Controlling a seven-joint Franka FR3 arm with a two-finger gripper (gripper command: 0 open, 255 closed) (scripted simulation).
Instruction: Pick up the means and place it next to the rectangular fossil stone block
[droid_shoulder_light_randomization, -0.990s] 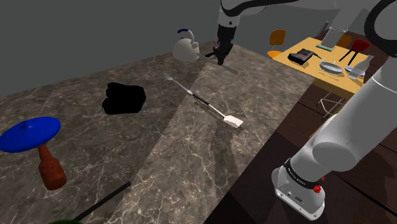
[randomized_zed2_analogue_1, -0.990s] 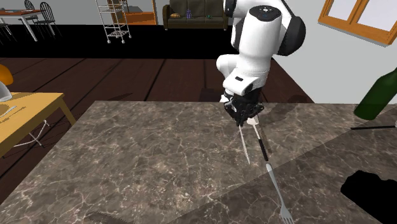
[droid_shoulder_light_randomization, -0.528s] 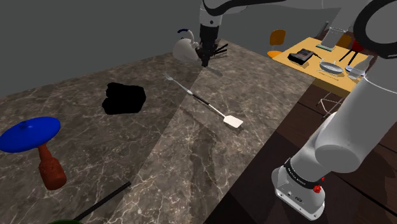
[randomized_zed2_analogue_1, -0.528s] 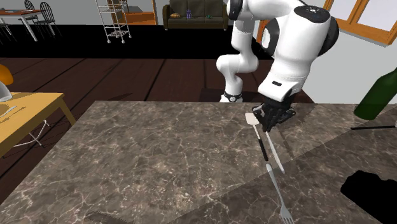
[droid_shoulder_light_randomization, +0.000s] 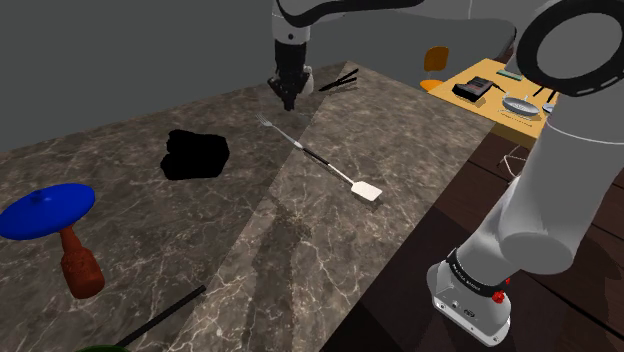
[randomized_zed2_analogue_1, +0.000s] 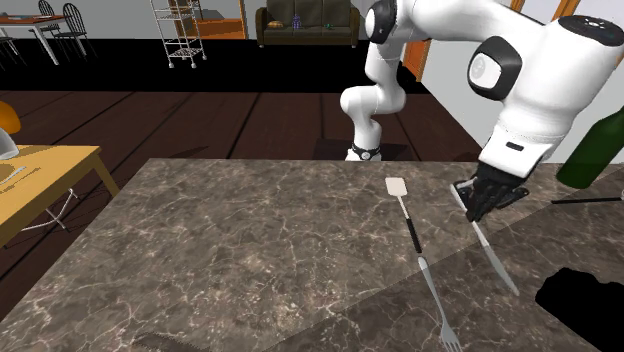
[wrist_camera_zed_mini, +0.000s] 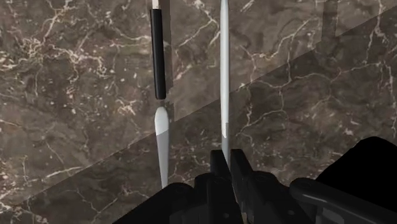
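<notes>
At the shoulder view's far left a blue disc on a brown handle (droid_shoulder_light_randomization: 45, 212) stands on the dark marble bench (droid_shoulder_light_randomization: 300, 260), with a thin black stick (droid_shoulder_light_randomization: 160, 318) lying nearer the front edge. Further right sits a shapeless pure-black lump (droid_shoulder_light_randomization: 197, 155). It is probably the stone block the task means, though nothing of its shape or surface can be made out.

Right of it hangs the gripper (droid_shoulder_light_randomization: 289, 98), its fingers clenched partway along a slender silver rod (randomized_zed2_analogue_1: 497, 258). From the second exterior view the rod slants down and away from the gripper (randomized_zed2_analogue_1: 478, 207) towards the lump (randomized_zed2_analogue_1: 585, 305). Whether its lower tip touches the bench I cannot tell. The wrist view shows the rod (wrist_camera_zed_mini: 224, 70) running straight out from the gripper (wrist_camera_zed_mini: 227, 159).

It looks light, stiff and smooth. It is therefore likely slippery, and a hold at the very end would let it swing or twist between the fingers. A hold nearer the middle, as here, is steadier.

Just beside it, nearly parallel, lie a fork and a spatula, end to end. They lie on the far side from the lump, so the way across looks like bare bench. Well off to the right stands a yellow table (droid_shoulder_light_randomization: 490, 112). A green bottle (randomized_zed2_analogue_1: 592, 150) stands at the second exterior view's right.
</notes>
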